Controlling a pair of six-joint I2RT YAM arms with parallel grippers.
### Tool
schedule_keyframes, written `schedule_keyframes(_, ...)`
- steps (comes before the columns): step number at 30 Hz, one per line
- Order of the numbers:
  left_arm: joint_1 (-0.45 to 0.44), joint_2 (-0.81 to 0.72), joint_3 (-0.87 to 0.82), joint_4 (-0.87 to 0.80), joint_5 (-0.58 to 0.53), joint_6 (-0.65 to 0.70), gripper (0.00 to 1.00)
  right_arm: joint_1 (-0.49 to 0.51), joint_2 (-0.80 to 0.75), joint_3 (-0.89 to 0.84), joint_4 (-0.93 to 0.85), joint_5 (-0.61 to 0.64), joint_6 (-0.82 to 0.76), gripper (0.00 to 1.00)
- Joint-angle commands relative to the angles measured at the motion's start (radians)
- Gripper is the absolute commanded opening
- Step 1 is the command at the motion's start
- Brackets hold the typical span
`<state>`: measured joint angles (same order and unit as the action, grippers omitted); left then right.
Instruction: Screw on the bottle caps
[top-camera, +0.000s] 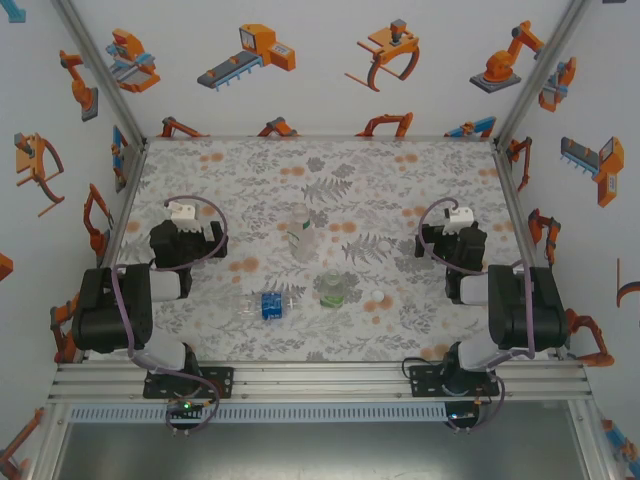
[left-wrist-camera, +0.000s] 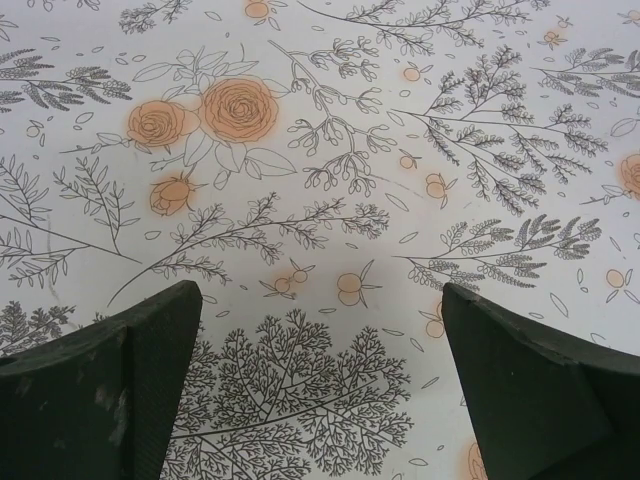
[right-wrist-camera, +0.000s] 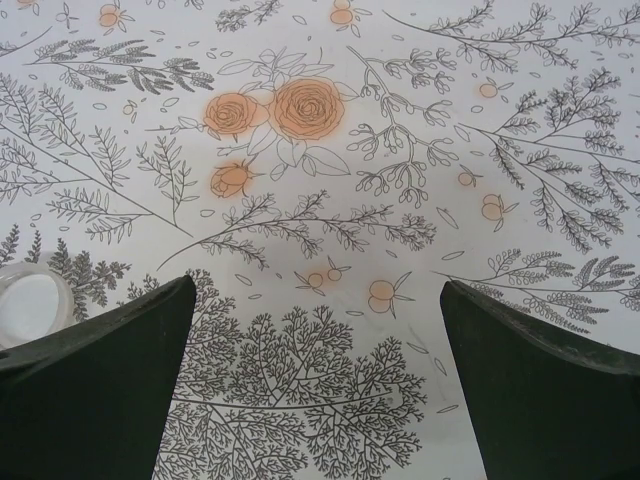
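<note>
1. Left gripper (left-wrist-camera: 320, 295): fingers spread wide with nothing between them. It hangs over bare table (top-camera: 400, 180) at the left, well apart from every bottle.
2. Right gripper (right-wrist-camera: 318, 295): also spread and empty, at the right side.
3. Cap (right-wrist-camera: 32, 300): we count one whitish cap lying loose on the table, just left of the right gripper's left finger and on no bottle.
4. Blue bottle (top-camera: 265, 305): on its side, near centre.
5. Green bottle (top-camera: 332, 288): it looks upright, just right of the blue bottle and between it and the cap.
6. White-and-green bottle (top-camera: 300, 235): centre, farther back than the other two.
7. Necks: too small for us to tell whether any bottle already carries a cap.
8. Progress: we judge the task at or near its start. At least one cap is unscrewed and nothing is gripped. What remains is to pick up the cap, steady a bottle and turn the cap on.
</note>
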<state>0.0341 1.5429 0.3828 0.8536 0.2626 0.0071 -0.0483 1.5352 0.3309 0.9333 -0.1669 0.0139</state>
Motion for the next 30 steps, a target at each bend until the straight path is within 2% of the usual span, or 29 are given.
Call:
schedule_keyframes(1, 0.003, -0.011, -0.008, 0.033, 0.031, 0.016, 0.97, -0.007, -0.001, -0.006, 0.041, -0.016, -0.017, 0.99)
schedule_keyframes(11, 0.003, -0.01, -0.009, 0.034, 0.028, 0.013, 0.97, -0.007, -0.001, -0.004, 0.041, -0.015, -0.015, 0.99)
schedule_keyframes(21, 0.004, -0.009, -0.009, 0.034, 0.027, 0.01, 0.97, -0.007, 0.005, 0.028, -0.008, 0.07, 0.021, 0.99)
schedule_keyframes(24, 0.012, 0.0, 0.0, 0.033, -0.03, -0.02, 0.97, -0.007, 0.005, 0.028, -0.009, 0.07, 0.021, 0.99)
schedule_keyframes(30, 0.013, -0.002, 0.001, 0.025, -0.034, -0.02, 0.97, -0.007, 0.006, 0.031, -0.015, 0.07, 0.021, 0.99)
